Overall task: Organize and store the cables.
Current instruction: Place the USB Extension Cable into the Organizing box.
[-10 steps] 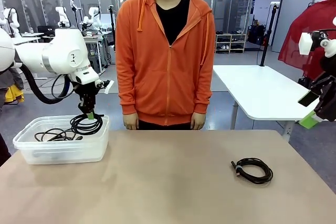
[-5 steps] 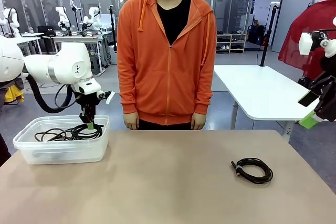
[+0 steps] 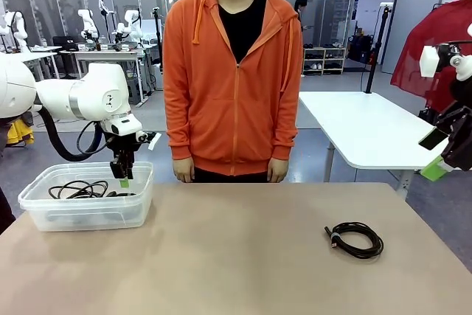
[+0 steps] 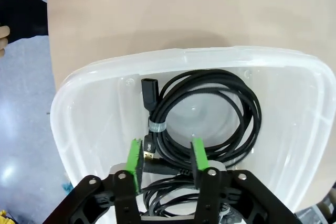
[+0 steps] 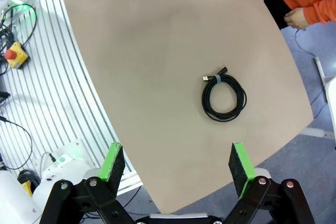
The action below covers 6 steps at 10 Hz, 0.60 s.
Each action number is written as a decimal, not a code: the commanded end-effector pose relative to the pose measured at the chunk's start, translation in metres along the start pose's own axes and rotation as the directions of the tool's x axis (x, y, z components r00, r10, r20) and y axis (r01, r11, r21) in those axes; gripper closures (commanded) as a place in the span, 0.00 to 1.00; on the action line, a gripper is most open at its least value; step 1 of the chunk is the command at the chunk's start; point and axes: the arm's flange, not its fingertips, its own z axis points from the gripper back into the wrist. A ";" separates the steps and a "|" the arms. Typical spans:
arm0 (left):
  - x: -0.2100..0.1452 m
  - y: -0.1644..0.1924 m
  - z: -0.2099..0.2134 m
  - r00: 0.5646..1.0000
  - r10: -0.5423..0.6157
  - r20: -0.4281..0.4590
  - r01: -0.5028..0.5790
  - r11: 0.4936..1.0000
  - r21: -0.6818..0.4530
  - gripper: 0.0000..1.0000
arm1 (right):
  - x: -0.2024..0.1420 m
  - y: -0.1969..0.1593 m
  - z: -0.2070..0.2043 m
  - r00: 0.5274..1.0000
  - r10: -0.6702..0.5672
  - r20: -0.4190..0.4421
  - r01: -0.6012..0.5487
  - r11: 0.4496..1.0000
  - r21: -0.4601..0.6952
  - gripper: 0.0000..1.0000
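Right now my left pincer (image 3: 123, 181) hangs over the near-right end of a clear plastic tub (image 3: 88, 215) that stands on the left part of the table (image 3: 236, 256). Its green pads (image 4: 135, 155) stand apart and grip nothing. Just below them, on the tub's floor, lies a coiled cable (image 4: 210, 114). It is black, wound in a round loop and cinched by a pale band (image 4: 156, 126). One plug (image 4: 148, 86) lies straight alongside the coil, and the other end shows between my pads, lower down and not touching them. More black cord (image 3: 77, 189) lies loose in the tub's left half.

My right pincer (image 5: 177, 166) is spread wide and empty, high above the table's right side. A second coil (image 5: 224, 97) lies flat on the bare tabletop well ahead of those pads, tied with a light band near its plugs; from the front it sits toward the right. A person in an orange hoodie (image 3: 232, 71) stands at the far edge with both arms down.
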 end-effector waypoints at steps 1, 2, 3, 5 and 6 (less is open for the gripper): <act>0.000 0.002 0.011 1.000 0.012 -0.009 -0.012 1.000 0.002 0.11 | 0.002 0.000 0.001 1.000 -0.009 -0.006 0.009 1.000 0.001 0.00; 0.000 0.000 0.012 1.000 0.008 -0.007 -0.008 1.000 0.003 0.01 | 0.002 0.000 0.001 1.000 -0.009 -0.006 0.009 1.000 0.001 0.00; -0.001 -0.002 0.013 1.000 0.005 -0.001 -0.005 1.000 0.003 0.00 | 0.002 0.000 0.001 1.000 -0.009 -0.006 0.009 1.000 0.001 0.00; -0.001 -0.008 0.019 1.000 0.013 0.010 -0.013 1.000 0.005 0.00 | 0.002 0.000 0.001 1.000 -0.009 -0.006 0.009 1.000 0.001 0.00; -0.002 -0.010 0.021 0.997 0.052 -0.048 -0.052 0.999 -0.007 0.08 | 0.002 0.000 0.001 1.000 -0.009 -0.006 0.009 1.000 0.001 0.00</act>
